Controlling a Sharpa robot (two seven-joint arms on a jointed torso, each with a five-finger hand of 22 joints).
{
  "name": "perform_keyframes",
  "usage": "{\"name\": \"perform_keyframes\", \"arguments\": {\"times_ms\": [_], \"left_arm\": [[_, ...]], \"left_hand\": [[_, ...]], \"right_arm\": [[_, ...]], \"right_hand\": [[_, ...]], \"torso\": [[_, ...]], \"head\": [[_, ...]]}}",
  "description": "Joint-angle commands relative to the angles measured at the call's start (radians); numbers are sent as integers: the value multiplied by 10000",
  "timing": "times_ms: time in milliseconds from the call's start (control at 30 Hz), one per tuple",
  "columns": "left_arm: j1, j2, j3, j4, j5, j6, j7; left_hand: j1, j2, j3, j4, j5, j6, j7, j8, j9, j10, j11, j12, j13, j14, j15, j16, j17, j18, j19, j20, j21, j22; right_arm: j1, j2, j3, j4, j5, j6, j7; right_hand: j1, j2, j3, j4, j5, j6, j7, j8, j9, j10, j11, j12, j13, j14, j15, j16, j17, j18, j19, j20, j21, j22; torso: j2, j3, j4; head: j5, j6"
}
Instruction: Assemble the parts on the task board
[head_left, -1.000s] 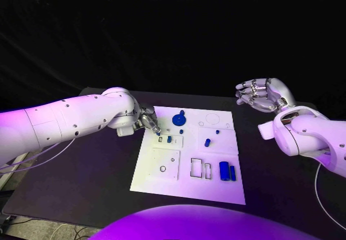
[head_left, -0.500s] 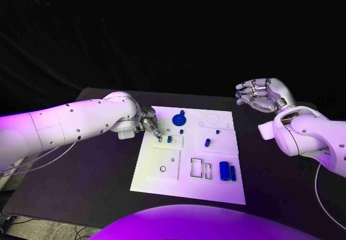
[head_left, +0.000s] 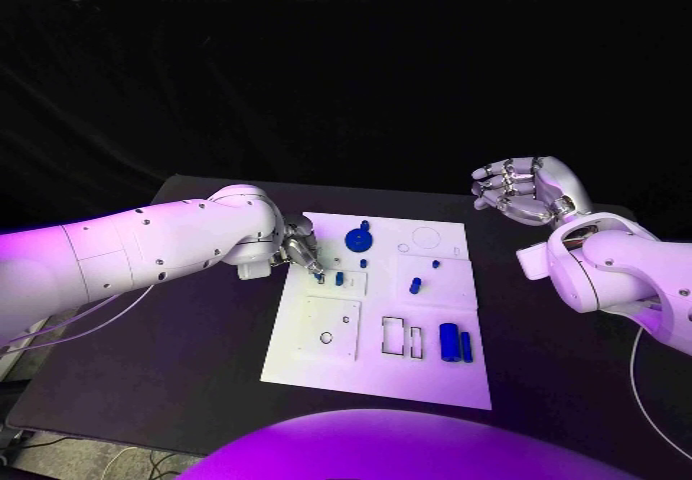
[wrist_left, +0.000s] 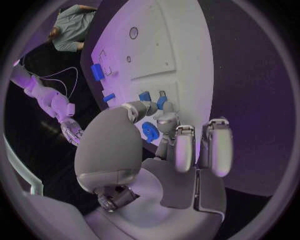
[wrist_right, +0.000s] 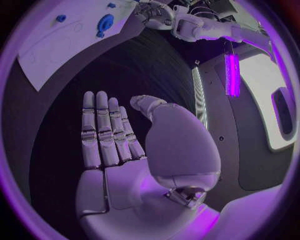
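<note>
The left robot hand (head_left: 299, 248) sits low at the task board's (head_left: 375, 375) left edge, close to small blue parts (head_left: 339, 279). The right robot hand (head_left: 526, 190) is up high past the far right corner. The counter (head_left: 173, 350) beside the board is bare.

Violet light washes the scene, strongest on the rounded surface at 6 o'clock, while the backdrop from 10 to 2 o'clock stays near black and the table (head_left: 188, 350) is dim. In the right wrist view a bright purple light strip (wrist_right: 232, 75) glows at 2 o'clock. Both wrist views are fisheye circles, edges bent and darkened at the rim, with the near palms soft.
</note>
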Motion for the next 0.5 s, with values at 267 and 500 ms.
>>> {"name": "perform_keyframes", "arguments": {"times_ms": [267, 500], "left_arm": [[-11, 20, 1, 44, 203, 255, 63], [-12, 29, 1, 64, 269, 362, 56]], "left_hand": [[15, 111, 2225, -2325, 69, 81, -14, -36, 10, 80, 27, 56, 26, 957, -57, 69, 2328, -168, 170, -33, 47, 1409], [1, 95, 2230, -2366, 124, 117, -21, -62, 5, 110, 21, 77, 67, 965, -62, 81, 2355, -171, 177, -39, 57, 1421]], "right_arm": [[-6, 5, 1, 2, -67, 112, 109], [-6, 4, 1, 2, -66, 117, 107]], "right_hand": [[-67, 72, -10, -30, 57, 23, 59, -42, -12, 63, 2, -58, -9, 30, 30, -38, -9, 116, 13, 43, 26, -8], [-65, 69, -10, -38, 63, 23, 58, -44, -14, 61, 1, -61, -9, 30, 30, -44, -14, 116, 13, 43, 27, -26]], "torso": [[3, -2, -7], [3, 8, 3]], "head": [[-12, 2], [-15, 2]]}}
